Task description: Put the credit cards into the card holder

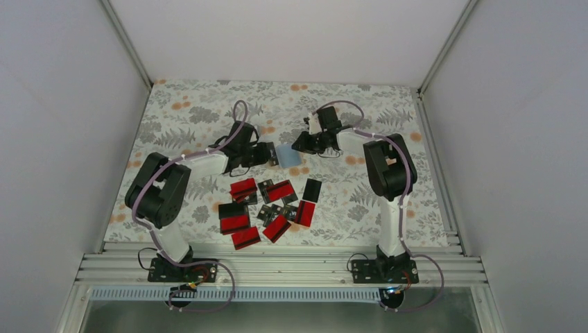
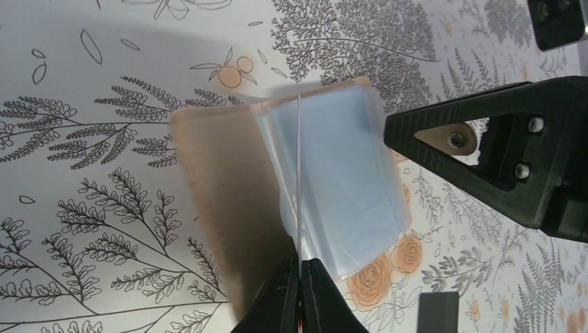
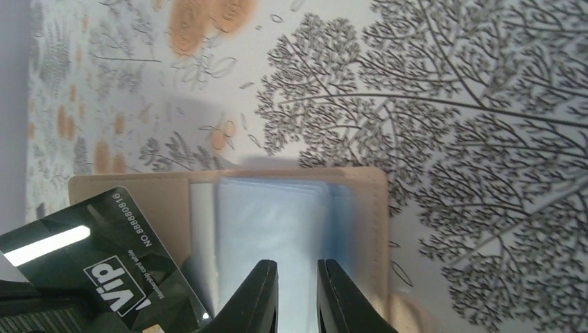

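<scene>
**Card insertion, approach stage.** The holder point(image 1: 288, 154) lies open on the table point(image 1: 194, 118), between the two grippers and just far of the loose cards point(image 1: 270, 207), with its pale blue sleeves point(image 2: 347, 180) facing up. The left gripper point(image 2: 299, 288) is clamped on a black card point(image 3: 104, 250), which its own camera sees edge-on as a thin line over the holder's fold. As far as can be seen, no pocket has taken the black card yet. The right gripper point(image 3: 298, 295) hangs over the sleeves with its jaws nearly together and a slit between them; whether a sleeve is nipped cannot be told. To do the step well, the right gripper should probably pin or lift one sleeve so that a pocket mouth gapes. The left gripper should then bring the black card's leading edge square to that mouth and slide it in flat and slowly. A skewed entry would likely buckle the sleeve or push the light holder across the table.
</scene>
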`<move>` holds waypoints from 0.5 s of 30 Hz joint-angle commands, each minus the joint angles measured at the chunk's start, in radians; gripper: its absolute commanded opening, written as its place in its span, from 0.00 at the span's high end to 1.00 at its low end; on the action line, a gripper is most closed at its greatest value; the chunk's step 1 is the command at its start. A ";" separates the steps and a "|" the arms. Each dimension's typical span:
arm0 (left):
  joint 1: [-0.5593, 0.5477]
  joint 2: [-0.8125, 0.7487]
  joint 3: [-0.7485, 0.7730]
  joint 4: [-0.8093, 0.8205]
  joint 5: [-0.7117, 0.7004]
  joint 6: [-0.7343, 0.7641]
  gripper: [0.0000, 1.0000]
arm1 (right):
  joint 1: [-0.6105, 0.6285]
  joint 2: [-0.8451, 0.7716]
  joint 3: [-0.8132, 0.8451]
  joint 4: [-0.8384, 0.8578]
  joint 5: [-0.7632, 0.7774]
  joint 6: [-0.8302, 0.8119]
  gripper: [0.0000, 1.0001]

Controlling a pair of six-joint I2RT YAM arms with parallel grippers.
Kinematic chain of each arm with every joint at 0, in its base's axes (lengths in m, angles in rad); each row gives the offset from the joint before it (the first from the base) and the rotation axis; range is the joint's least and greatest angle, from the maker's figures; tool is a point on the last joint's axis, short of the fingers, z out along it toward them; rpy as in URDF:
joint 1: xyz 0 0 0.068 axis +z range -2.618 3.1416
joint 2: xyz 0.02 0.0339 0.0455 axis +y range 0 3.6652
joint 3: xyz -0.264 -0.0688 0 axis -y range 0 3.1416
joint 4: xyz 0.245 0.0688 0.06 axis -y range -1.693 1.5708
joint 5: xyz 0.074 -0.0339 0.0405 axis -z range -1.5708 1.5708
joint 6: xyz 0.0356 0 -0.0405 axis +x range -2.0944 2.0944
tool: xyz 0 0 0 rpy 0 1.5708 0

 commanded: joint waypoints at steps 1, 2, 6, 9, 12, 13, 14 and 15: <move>0.008 0.028 0.008 0.027 0.025 -0.013 0.98 | 0.008 0.015 0.001 -0.036 0.078 -0.022 0.84; 0.009 0.032 0.007 0.033 0.031 -0.017 0.98 | 0.008 0.016 -0.006 -0.037 0.085 -0.020 0.84; 0.018 0.047 -0.006 0.075 0.075 -0.034 0.98 | 0.008 0.017 -0.037 -0.035 0.104 -0.015 0.86; 0.027 0.055 -0.009 0.087 0.096 -0.042 0.98 | 0.008 0.015 -0.059 -0.034 0.110 -0.012 0.87; 0.041 0.056 -0.022 0.107 0.128 -0.055 0.98 | 0.008 0.009 -0.091 -0.030 0.114 -0.010 0.88; 0.046 0.056 -0.029 0.118 0.140 -0.061 0.98 | 0.009 0.004 -0.103 -0.027 0.116 -0.008 0.88; 0.051 0.054 -0.036 0.130 0.152 -0.066 0.98 | 0.008 -0.002 -0.115 -0.026 0.116 -0.006 0.88; 0.055 0.052 -0.041 0.140 0.163 -0.072 0.98 | 0.008 -0.007 -0.130 -0.023 0.115 -0.003 0.88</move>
